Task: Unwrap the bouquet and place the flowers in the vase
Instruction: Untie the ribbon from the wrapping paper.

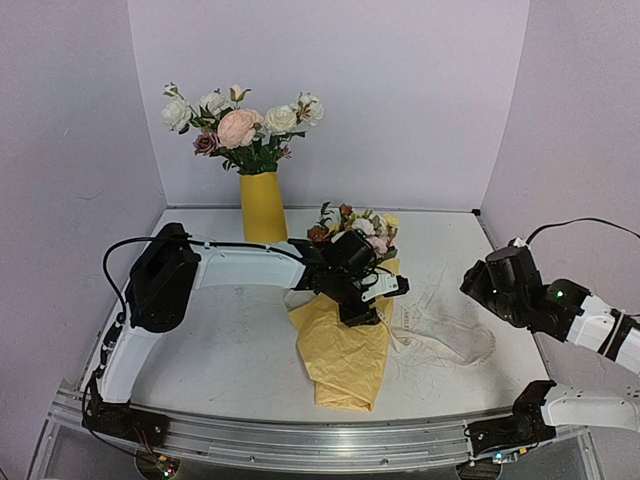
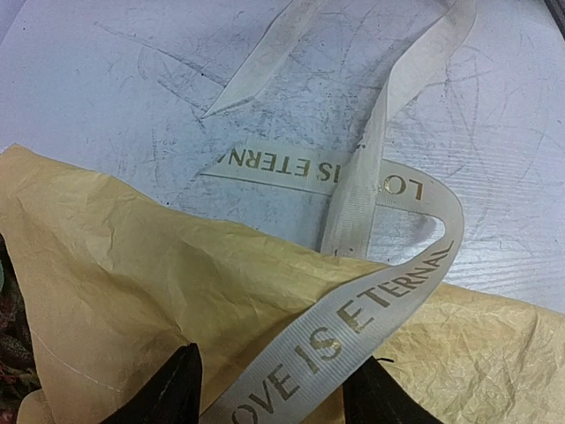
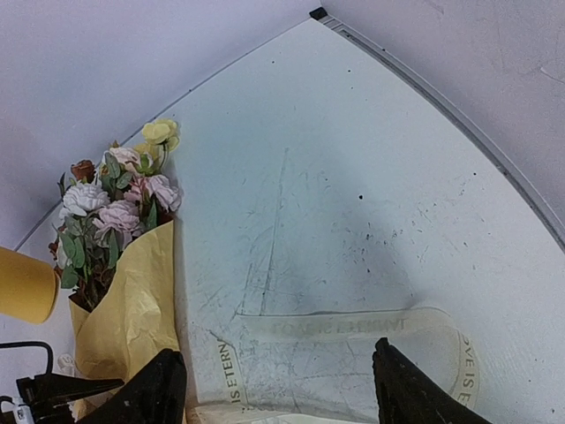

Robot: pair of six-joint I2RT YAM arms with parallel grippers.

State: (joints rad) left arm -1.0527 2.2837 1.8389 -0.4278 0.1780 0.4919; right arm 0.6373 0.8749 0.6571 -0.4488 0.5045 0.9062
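Ribbon (image 2: pixel 353 309) lettering only up close; overhead, roses (image 1: pixel 240 125) in vase (image 1: pixel 263 208); right hand (image 3: pixel 275 353) released, left hand (image 2: pixel 278 358) astride bouquet (image 1: pixel 345 345), grip unclear.

My left arm (image 1: pixel 240 266): white links, blk joint housings, blk cable (image 1: pixel 105 268) looping off it. Right arm (image 1: pixel 592 322) same colours, green LED (image 1: pixel 558 294) lit. Fingers (image 3: pixel 413 390) blk.

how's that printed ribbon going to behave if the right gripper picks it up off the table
Probably very floppy: the ribbon lies in loose loops and curls. Likely light and thin, since the table shows through it. It crosses the yellow paper, so pulling may drag that.
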